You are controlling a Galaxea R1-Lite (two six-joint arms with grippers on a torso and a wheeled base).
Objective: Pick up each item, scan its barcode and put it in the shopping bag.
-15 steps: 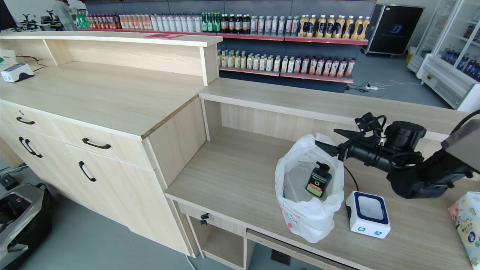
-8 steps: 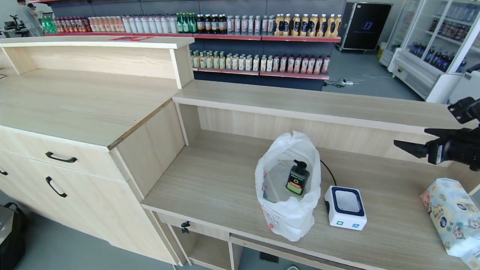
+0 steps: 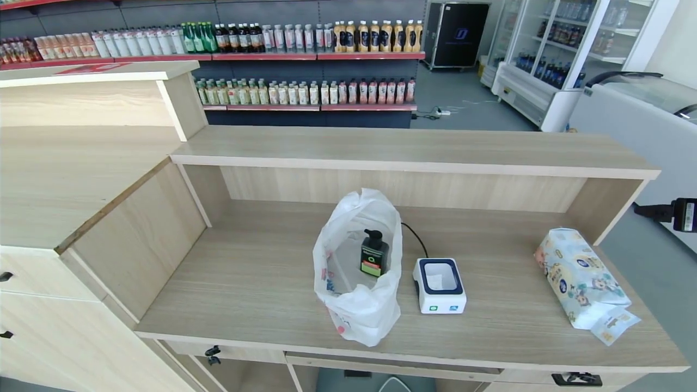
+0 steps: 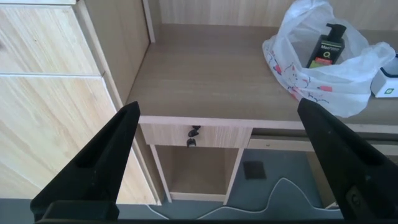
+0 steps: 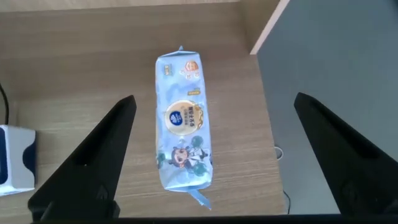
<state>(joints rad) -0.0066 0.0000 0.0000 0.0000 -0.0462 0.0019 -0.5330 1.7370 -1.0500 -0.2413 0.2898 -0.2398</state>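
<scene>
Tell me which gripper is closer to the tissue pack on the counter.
Right. The right gripper hangs open by the counter's right end, facing the tissue pack; the left gripper is off the front left corner, beyond the shopping bag.

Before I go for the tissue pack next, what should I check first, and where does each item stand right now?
1. Right hand open: ok.
2. Right hand lined up above the tissue pack: not yet, it is off past the counter's right end.
3. Pack lying apart from other things: ok.
4. Scanner window uncovered: ok.
5. Bag mouth open, with room beside the bottle: ok.
6. Where the pack's barcode is: cannot tell.
</scene>
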